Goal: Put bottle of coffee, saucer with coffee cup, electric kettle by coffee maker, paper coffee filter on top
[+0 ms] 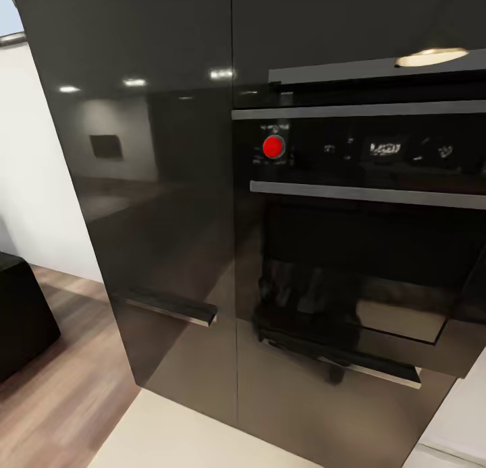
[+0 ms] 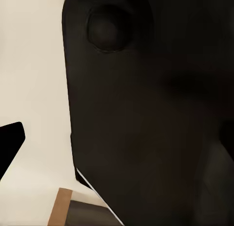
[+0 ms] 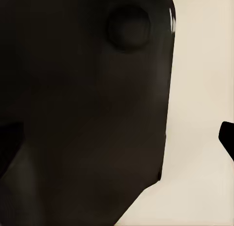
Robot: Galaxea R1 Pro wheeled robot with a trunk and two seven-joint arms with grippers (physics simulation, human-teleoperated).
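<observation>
None of the coffee things, the kitchen shelf or the kitchen countertop are in view. The head view faces a tall glossy dark cabinet (image 1: 155, 205) at close range, with a built-in oven (image 1: 364, 252) in its right half. My left gripper (image 2: 117, 143) is open: one black fingertip (image 2: 10, 143) shows at the picture's edge over cream floor, and the other is a faint darker shape against my own dark body. My right gripper (image 3: 117, 143) is open the same way, with one fingertip (image 3: 227, 138) at the edge. Nothing lies between either pair of fingers.
The oven has a red knob (image 1: 273, 146), a long bar handle (image 1: 368, 195) and a lower drawer handle (image 1: 371, 370). A cabinet handle (image 1: 169, 308) juts out low on the left. A black block (image 1: 20, 319) stands on the wood floor (image 1: 61, 400) at left; cream floor (image 1: 175, 434) lies ahead.
</observation>
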